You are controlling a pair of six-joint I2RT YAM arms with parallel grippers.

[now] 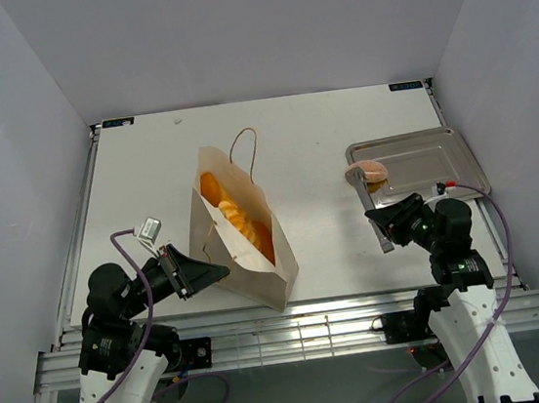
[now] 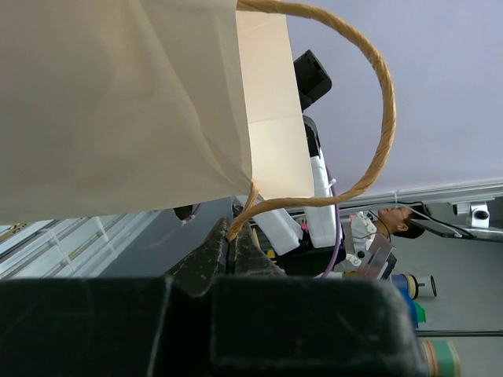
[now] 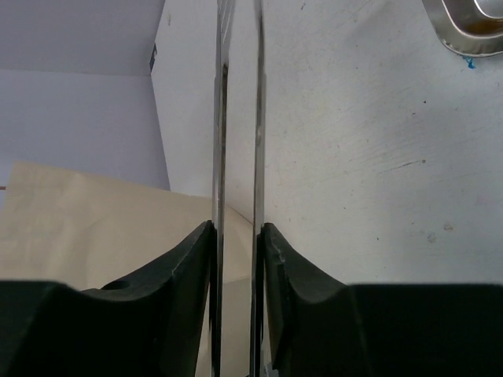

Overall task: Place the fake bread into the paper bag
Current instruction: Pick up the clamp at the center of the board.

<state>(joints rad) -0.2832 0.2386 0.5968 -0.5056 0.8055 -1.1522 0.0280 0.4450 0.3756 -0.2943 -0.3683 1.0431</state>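
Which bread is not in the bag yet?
The pinkish round bun at the left edge of the silver tray; the orange pastries sit inside the paper bag.

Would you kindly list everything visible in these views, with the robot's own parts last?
paper bag: one, tan, table centre, mouth open
cord handles: two, brown, one at each side of the bag's mouth
fake bread: several, golden-orange, inside the bag
tray: one, silver, table's right
tongs: one, silver, by the tray's left side
pinkish bun: one, at the tongs' tips, tray's left rim
table: one, white
left tool: black, shut on the near handle
right tool: black, shut on the tongs
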